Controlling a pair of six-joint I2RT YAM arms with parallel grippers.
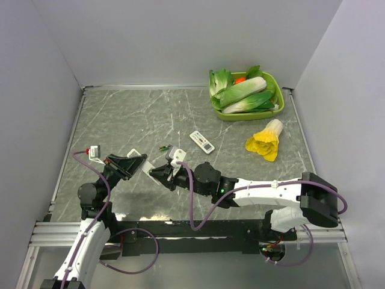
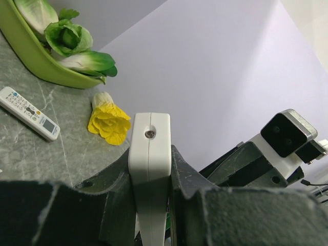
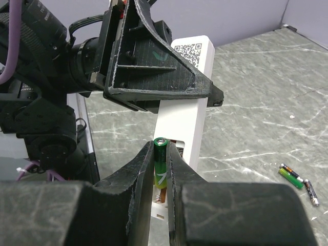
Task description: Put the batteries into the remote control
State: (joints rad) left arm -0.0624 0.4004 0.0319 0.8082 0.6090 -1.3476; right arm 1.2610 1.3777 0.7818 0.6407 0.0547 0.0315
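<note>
The remote control [image 2: 149, 148] is a slim white bar held slanting in the air, clamped between the fingers of my left gripper [image 2: 149, 166], which is shut on it. In the right wrist view the remote control [image 3: 185, 97] shows its back with a QR label and an open battery compartment [image 3: 177, 146]. My right gripper [image 3: 161, 159] is shut on a green battery [image 3: 160, 165], held upright with its lower end down at the compartment's spring. Another green battery [image 3: 290, 176] lies on the table. From above, my left gripper [image 1: 139, 160] and right gripper [image 1: 157, 173] meet at the table's front left.
A wider white remote with coloured buttons [image 1: 202, 141] lies mid-table. A green tray [image 1: 278, 107] of leafy vegetables stands at the back right, and a yellow-white cabbage [image 1: 266, 139] lies in front of it. A dark battery [image 3: 309, 185] lies beside the green one.
</note>
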